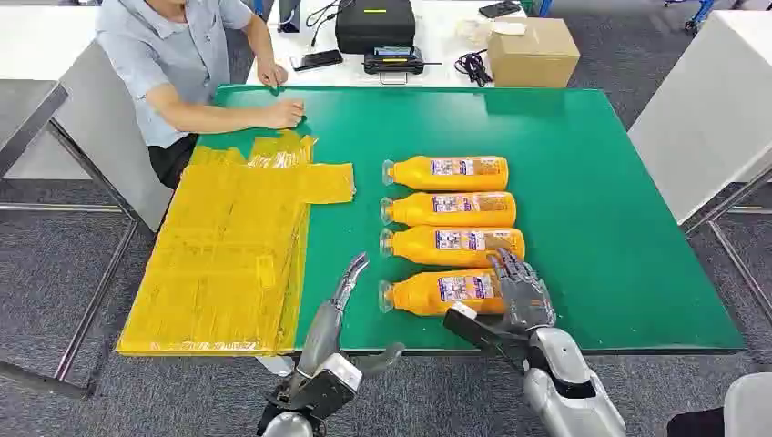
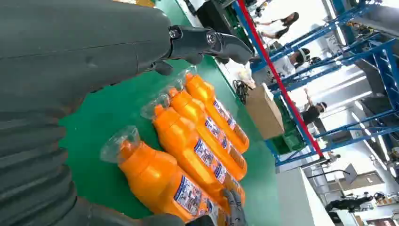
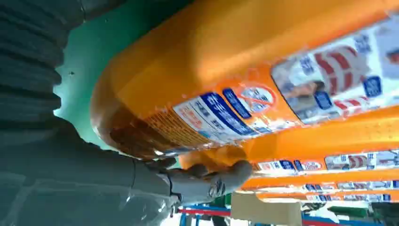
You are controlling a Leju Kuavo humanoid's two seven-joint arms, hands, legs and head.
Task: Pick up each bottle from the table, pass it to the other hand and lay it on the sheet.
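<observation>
a green table stands on grey carpet, white tables around it. at its near edge the right hand lies over the base end of the nearest bottle, fingers open and outstretched; the bottle rests on the green. left of that bottle the left hand hovers with fingers apart, holding nothing. the bottle is orange with a clear cap and a blue-and-white label, lying on its side, cap toward the yellow sheet, which covers the table's left part. beyond it three more bottles lie in a parallel row. farther, a person's hand rests by the sheet's far end; a cardboard box and black case sit behind.
</observation>
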